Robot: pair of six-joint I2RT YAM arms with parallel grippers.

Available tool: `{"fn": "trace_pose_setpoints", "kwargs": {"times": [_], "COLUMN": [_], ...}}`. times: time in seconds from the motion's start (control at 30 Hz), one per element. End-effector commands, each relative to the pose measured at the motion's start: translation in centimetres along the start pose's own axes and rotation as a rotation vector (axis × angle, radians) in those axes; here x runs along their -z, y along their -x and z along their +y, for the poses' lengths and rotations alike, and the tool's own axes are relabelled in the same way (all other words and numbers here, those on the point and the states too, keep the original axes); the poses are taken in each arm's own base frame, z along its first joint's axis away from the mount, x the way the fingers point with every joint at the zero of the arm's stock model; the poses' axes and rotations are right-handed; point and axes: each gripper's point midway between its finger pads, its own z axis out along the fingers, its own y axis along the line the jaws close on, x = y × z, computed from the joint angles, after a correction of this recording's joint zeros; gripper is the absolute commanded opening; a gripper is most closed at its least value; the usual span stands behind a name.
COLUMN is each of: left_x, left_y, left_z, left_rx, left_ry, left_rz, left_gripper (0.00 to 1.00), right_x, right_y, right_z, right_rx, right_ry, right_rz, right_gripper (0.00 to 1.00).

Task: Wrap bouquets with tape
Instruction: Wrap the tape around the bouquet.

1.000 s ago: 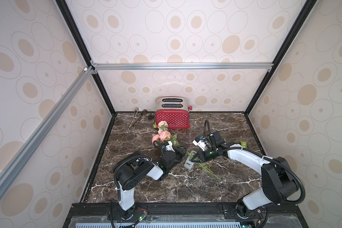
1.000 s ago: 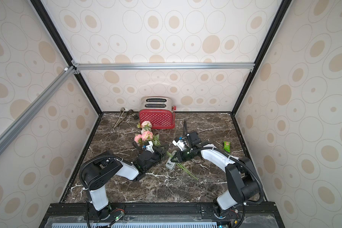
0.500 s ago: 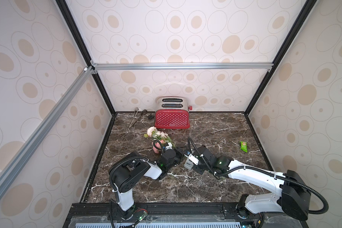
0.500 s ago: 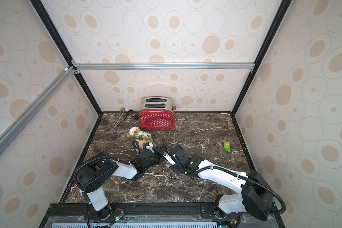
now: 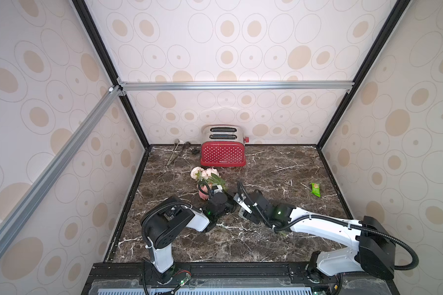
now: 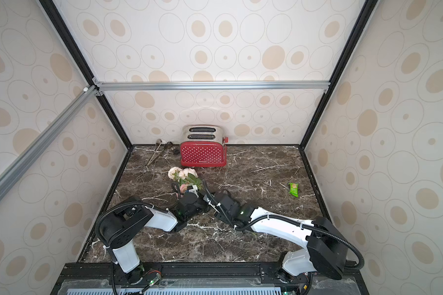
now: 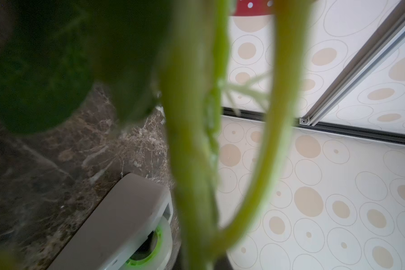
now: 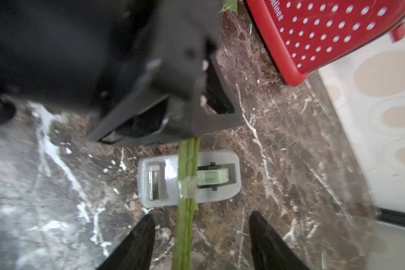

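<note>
1. The bouquet (image 5: 207, 176) lies low over the worktop (image 5: 279, 242), its blooms towards the red toaster (image 5: 223, 153) and its stems (image 8: 187, 210) running back between the two arms; in the right wrist view the stems cross right above the tape dispenser (image 8: 220, 198)
2. A clear strip of tape (image 8: 188, 185) shows round the stems just where they pass the roll (image 8: 212, 176); whether it is joined to the roll or cut free I cannot tell
3. The left hand (image 8: 185, 131) is clenched on the stems on the bloom side of the dispenser
4. The right hand (image 8: 201, 216) is released; its two fingers stand wide on either side of the stems, touching neither them nor the dispenser
5. Judged from this, the step in hand is the binding itself, with a first bit of tape on and the wrap not finished
6. The next move likely calls for the right hand to take a fresh hold, on stems or tape, while the left keeps the bunch steady; the thin stems could slip or twist
7. The green packet (image 5: 315, 189) lies well apart, no part of the job
</note>
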Motion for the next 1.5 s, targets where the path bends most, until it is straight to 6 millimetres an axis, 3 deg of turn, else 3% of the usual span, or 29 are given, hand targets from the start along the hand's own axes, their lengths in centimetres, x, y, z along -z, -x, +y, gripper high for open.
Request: {"fn": "trace_pose_setpoints", "kwargs": {"times": [0.0,0.1,0.17,0.4,0.53,0.7,0.73,0.83,0.9,1.0,1.23,1.47], "left_x": [0.2,0.5,0.6,0.9,0.8,0.9,0.9,0.8,0.8,0.8,0.5,-0.2], "left_y": [0.5,0.6,0.7,0.9,0.8,0.9,0.9,0.8,0.9,0.9,0.2,-0.3], "left_z": [-2.0,-2.6,-2.7,-3.5,-3.4,-3.4,-3.4,-3.3,-2.7,-1.6,-0.1,0.1], "left_rx": [-0.051,-0.069,-0.079,-0.110,-0.104,-0.101,-0.102,-0.098,-0.073,-0.031,0.044,0.060], "left_ry": [-0.107,-0.154,-0.172,-0.205,-0.217,-0.223,-0.224,-0.215,-0.193,-0.142,-0.054,0.002], "left_rz": [-0.025,-0.036,-0.043,-0.060,-0.054,-0.055,-0.055,-0.050,-0.045,-0.034,0.015,0.046], "left_gripper": [0.00,0.00,0.00,0.00,0.00,0.00,0.00,0.00,0.22,0.45,0.45,0.38], "right_x": [2.0,2.8,2.5,2.1,1.3,1.1,1.1,1.0,0.8,0.3,-0.3,-0.3], "right_y": [0.0,0.7,0.6,1.3,0.8,0.5,0.4,0.1,-0.5,-1.7,-2.6,-1.3], "right_z": [2.3,2.8,2.4,3.0,3.8,3.4,3.3,2.9,2.7,2.2,-0.3,-1.2], "right_rx": [-0.371,-0.650,-0.788,-0.951,-0.996,-1.003,-1.000,-0.972,-0.921,-0.767,-0.308,0.114], "right_ry": [0.393,0.725,0.835,1.078,1.135,1.118,1.107,1.050,0.969,0.771,0.243,-0.160], "right_rz": [0.040,0.046,0.064,0.065,0.115,0.105,0.101,0.101,0.122,0.168,0.176,0.120], "right_gripper": [0.70,0.71,0.71,0.63,0.43,0.03,0.00,0.00,0.00,0.00,0.00,0.00]}}
